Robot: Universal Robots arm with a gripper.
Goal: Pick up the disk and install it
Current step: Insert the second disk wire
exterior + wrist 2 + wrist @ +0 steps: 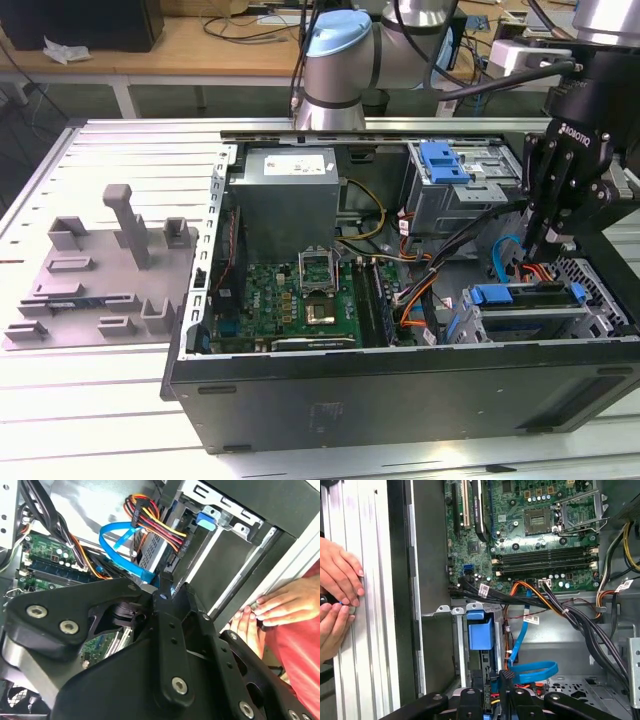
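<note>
Status: disk (490, 295) looks already in the lower bay of the case (400, 390), at the exterior view's right. Its blue frame sits between the cage rails in the first wrist view (481, 632), and the cable bundle appears to run to its rear end in the second wrist view (152, 550)

Gripper (545, 240) is down inside the case at that cabled end, fingers drawn together with nothing visible between them, tips just beside the blue cable (535, 670). Can't tell if it's touching the disk

My read: pick and insert are done. Whether the disk is fully home or latched, I can't tell from here

Surface: slatted aluminium table (100, 400), with the case lying open on its side and the board (300, 300) exposed. A grey fixture (100, 270) stands well apart at the exterior view's left

Room: wooden bench (200, 40) behind, with cables on it. A person's hands (337, 580) rest on the table beside the case wall, near the bay
</note>
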